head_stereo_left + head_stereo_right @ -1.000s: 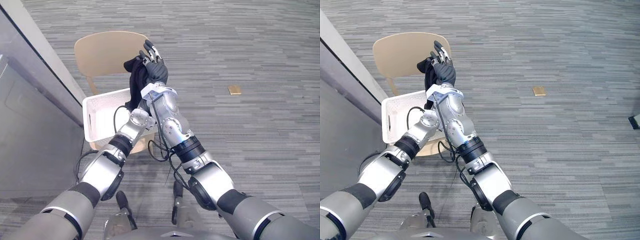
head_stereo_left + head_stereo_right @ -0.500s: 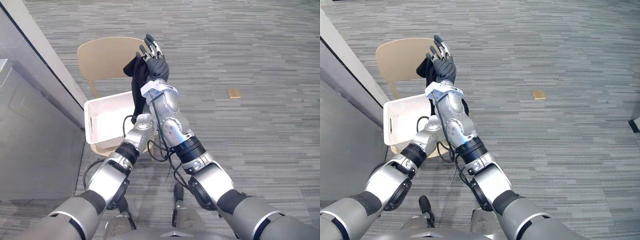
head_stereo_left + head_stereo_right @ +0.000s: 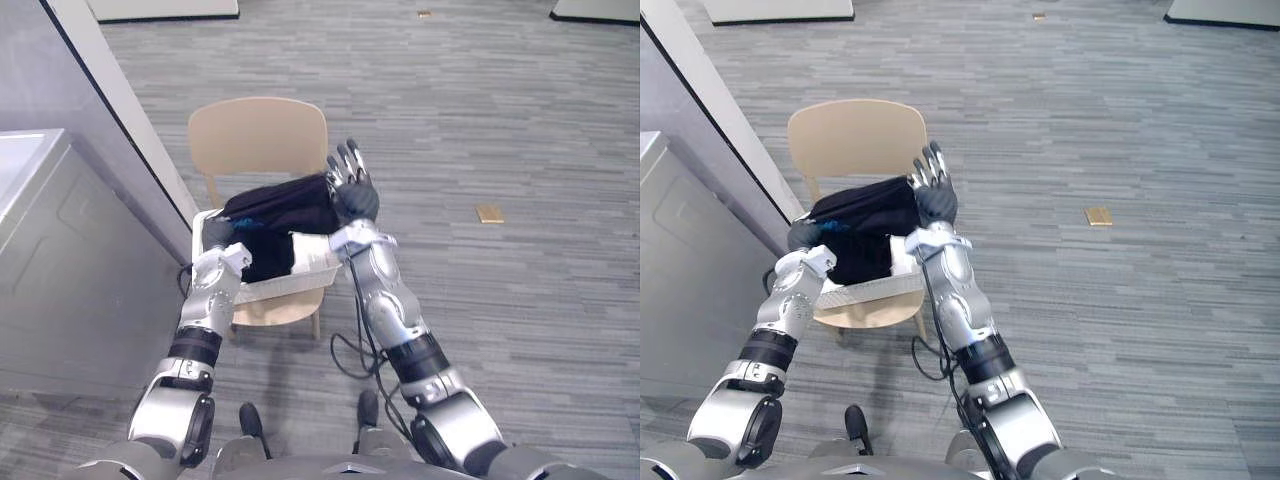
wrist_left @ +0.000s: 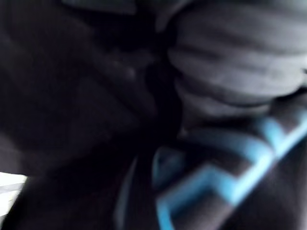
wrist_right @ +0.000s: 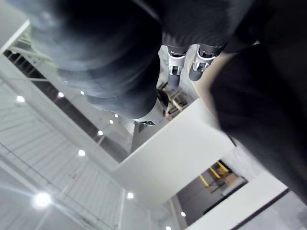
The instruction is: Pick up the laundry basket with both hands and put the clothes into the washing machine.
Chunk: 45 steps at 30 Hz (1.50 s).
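A white laundry basket (image 3: 288,286) sits on the seat of a tan chair (image 3: 258,135). Black clothes (image 3: 278,212) with a blue pattern (image 4: 216,177) are held up over it by my left hand. My left hand (image 3: 219,235) is at the basket's left end, gripping the black clothes with its fingers curled. My right hand (image 3: 352,196) stands open at the basket's right end, its fingers (image 5: 173,72) straight and pointing up beside the clothes, gripping nothing.
The grey washing machine (image 3: 70,260) stands at my left, close to the chair, beside a grey wall panel. A small tan piece (image 3: 490,213) lies on the grey carpet to the right. Open floor spreads to the right and beyond the chair.
The black cloth that hung by my raised right hand is now held over the basket by my left hand. The right hand has stayed about where it was; the left hand's fingers curled. The camera shifted too.
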{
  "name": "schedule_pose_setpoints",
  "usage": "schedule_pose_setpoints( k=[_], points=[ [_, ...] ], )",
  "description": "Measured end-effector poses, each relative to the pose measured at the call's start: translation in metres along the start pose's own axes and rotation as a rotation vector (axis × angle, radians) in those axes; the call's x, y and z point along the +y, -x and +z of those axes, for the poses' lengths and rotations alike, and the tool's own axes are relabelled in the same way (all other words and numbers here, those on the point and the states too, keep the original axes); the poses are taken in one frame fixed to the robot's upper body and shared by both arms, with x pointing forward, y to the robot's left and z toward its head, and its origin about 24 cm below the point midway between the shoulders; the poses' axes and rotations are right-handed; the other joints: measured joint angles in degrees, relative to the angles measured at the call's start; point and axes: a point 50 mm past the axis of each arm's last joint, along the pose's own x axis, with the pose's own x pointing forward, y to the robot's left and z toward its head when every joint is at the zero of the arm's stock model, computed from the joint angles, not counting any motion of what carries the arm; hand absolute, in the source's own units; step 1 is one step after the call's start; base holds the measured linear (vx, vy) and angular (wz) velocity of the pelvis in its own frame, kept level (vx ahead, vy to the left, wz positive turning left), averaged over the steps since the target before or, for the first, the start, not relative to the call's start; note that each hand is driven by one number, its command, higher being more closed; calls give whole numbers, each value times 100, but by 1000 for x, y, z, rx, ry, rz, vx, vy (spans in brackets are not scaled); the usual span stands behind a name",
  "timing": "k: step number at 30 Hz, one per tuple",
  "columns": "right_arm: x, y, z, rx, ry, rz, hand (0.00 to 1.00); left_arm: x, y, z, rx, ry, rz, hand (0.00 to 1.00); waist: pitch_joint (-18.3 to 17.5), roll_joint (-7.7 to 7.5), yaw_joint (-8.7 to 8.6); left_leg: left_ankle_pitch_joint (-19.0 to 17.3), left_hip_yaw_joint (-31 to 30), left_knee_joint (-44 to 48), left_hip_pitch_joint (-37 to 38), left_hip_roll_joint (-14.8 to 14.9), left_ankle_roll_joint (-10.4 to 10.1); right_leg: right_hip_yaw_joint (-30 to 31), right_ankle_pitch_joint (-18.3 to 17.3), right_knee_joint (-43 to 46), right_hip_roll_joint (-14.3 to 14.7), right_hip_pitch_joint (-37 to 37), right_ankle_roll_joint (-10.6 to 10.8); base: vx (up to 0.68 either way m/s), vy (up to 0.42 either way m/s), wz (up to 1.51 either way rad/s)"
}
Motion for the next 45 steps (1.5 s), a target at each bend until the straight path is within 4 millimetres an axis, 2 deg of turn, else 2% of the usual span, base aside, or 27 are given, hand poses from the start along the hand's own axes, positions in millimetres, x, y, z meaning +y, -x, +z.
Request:
schedule_pose_setpoints(
  k=[1, 2, 3, 5, 6, 8, 11, 17, 22, 23, 24, 26, 29, 30, 33, 36, 37, 38, 39, 40, 41, 42, 43, 44, 45],
  points=[
    [-8, 3, 8, -32, -1, -21, 0, 11, 0, 1, -7, 20, 43, 100, -44, 14, -9, -5, 3, -2, 1, -5, 1, 0, -4, 0, -5, 0, 6, 0, 0, 0],
    [-27, 10, 23, -93, 15, -69, 0, 34, 1, 5, -22, 61, 127, 100, -107, 25, -22, -13, 2, -14, 18, -13, -1, -6, -14, 0, -12, 22, 14, 0, 0, 0],
    [-37, 14, 30, -117, 29, -100, 0, 43, 2, 6, -31, 76, 159, 100, -112, 27, -27, -17, -6, -28, 44, -13, -1, -15, -25, 0, -12, 58, 18, 10, 2, 5],
    [-81, 38, 48, -152, 116, -224, 0, 76, 12, 15, -89, 123, 260, 100, -145, 36, -24, -45, -18, -36, 153, -15, -11, -39, -116, -1, -15, 170, 10, 0, -1, 5],
    [-91, 46, 49, -147, 149, -261, 0, 83, 15, 17, -103, 130, 284, 100, -196, 44, -23, -50, -20, -37, 153, -14, -15, -45, -149, -2, -15, 169, 0, 0, 0, 0],
    [-121, 77, 51, -110, 244, -379, 0, 107, 26, 22, -149, 149, 349, 100, -374, 101, -56, -64, -21, -38, 155, -10, -25, -53, -173, -3, -13, 172, 10, 0, 0, 0],
    [-144, 109, 51, -41, 345, -482, 0, 122, 35, 28, -196, 158, 388, 100, -451, 156, -100, -110, -22, -39, 216, -10, -72, -57, -180, -6, -15, 239, 12, 0, 0, 0],
    [-166, 150, 49, 72, 435, -595, 0, 144, 58, 33, -247, 145, 412, 100, -687, 164, -155, -138, -11, -39, 237, -4, -42, -37, -186, -35, -14, 245, 14, -5, -1, 0],
    [-195, 204, 24, 230, 400, -812, 0, 174, 93, 39, -306, 126, 462, 100, -775, 152, -124, -159, 24, -39, 326, -10, -38, 1, -187, -15, -22, 285, 16, -8, -3, -2],
    [-201, 221, 18, 277, 386, -875, 0, 180, 103, 33, -294, 120, 484, 100, -806, 157, -103, -163, 31, -39, 331, -13, -31, 4, -187, -3, -27, 289, 16, 0, 0, 0],
    [-203, 229, 15, 301, 384, -905, 0, 183, 108, 29, -283, 119, 492, 100, -823, 158, -94, -165, 33, -38, 337, -13, -29, 4, -189, -2, -29, 297, 19, 0, 0, 0],
    [-210, 254, 1, 401, 375, -984, 0, 195, 131, 5, -208, 122, 539, 100, -842, 139, -43, -192, 122, -38, 457, -1, -28, 23, -233, 61, -34, 370, 27, -1, -3, -6],
    [-212, 279, -11, 469, 334, -1073, 0, 204, 148, -14, -104, 86, 548, 100, -854, 96, 43, -214, 169, -37, 566, 30, -27, -20, -383, 253, -44, 426, 53, -39, 6, 2],
    [-213, 282, -13, 483, 328, -1084, 0, 207, 150, -17, -88, 85, 550, 100, -852, 95, 57, -216, 172, -37, 591, 31, -28, -57, -401, 273, -58, 446, 55, -46, 4, 9],
    [-216, 295, -22, 550, 328, -1123, 0, 218, 163, -46, 38, 130, 596, 100, -817, 158, 164, -267, 191, -38, 599, 67, -14, -133, -492, 350, -81, 492, 173, -29, -2, 9],
    [-215, 305, -33, 611, 299, -1148, 0, 228, 184, -72, 167, 145, 647, 100, -756, 84, 192, -275, 156, -36, 633, 143, -26, -273, -705, 780, -107, 402, 156, -40, -28, 30],
    [-214, 305, -35, 618, 292, -1146, 0, 230, 193, -81, 217, 148, 661, 100, -746, 73, 223, -329, 179, -37, 597, 201, -71, -372, -784, 751, -71, 402, 230, -14, -56, 18],
    [-217, 299, -36, 620, 297, -1131, 0, 230, 200, -89, 254, 160, 664, 100, -703, 259, 293, -344, 164, 5, 496, 426, -75, -369, -935, 1323, 50, 257, 141, -11, -98, 20],
    [-216, 296, -40, 632, 295, -1114, 0, 231, 203, -91, 265, 162, 666, 100, -584, 235, 288, -342, 155, 114, 461, 492, -80, -331, -1173, 2025, 14, 122, 65, -27, -126, 39],
    [-213, 295, -45, 654, 290, -1092, 0, 229, 202, -91, 264, 168, 656, 100, -450, 108, 274, -349, 110, 272, 391, 509, -87, -350, -1700, 2668, -23, 118, 71, -66, -208, 67],
    [-211, 293, -54, 690, 283, -1068, 0, 229, 204, -91, 262, 185, 661, 100, -297, -159, 294, -339, 24, 473, 269, 387, -104, -358, -2346, 2833, -179, 143, -99, -108, -231, 85],
    [-211, 292, -58, 713, 282, -1057, 0, 228, 207, -98, 304, 187, 661, 100, -257, -171, 316, -446, -87, 481, 163, 419, -196, -528, -2468, 2882, -184, 133, -85, -74, -181, 81],
    [-210, 288, -61, 724, 286, -1035, 0, 228, 208, -101, 329, 182, 657, 100, -283, -236, 306, -460, -107, 546, 58, 448, -102, -662, -2483, 2873, -254, 37, -158, -38, -107, 79],
    [-208, 273, -64, 711, 294, -984, 0, 223, 207, -105, 346, 192, 637, 100, -254, -248, 338, -366, -167, 968, -351, 430, 80, -940, -2429, 2961, -397, -194, -247, -2, -52, 72],
    [-208, 266, -64, 705, 306, -958, 0, 217, 204, -108, 356, 198, 616, 100, -197, -161, 370, -302, -183, 1078, -449, 394, 153, -1066, -2418, 3026, -438, -286, -266, -5, -34, 65]
  ],
)
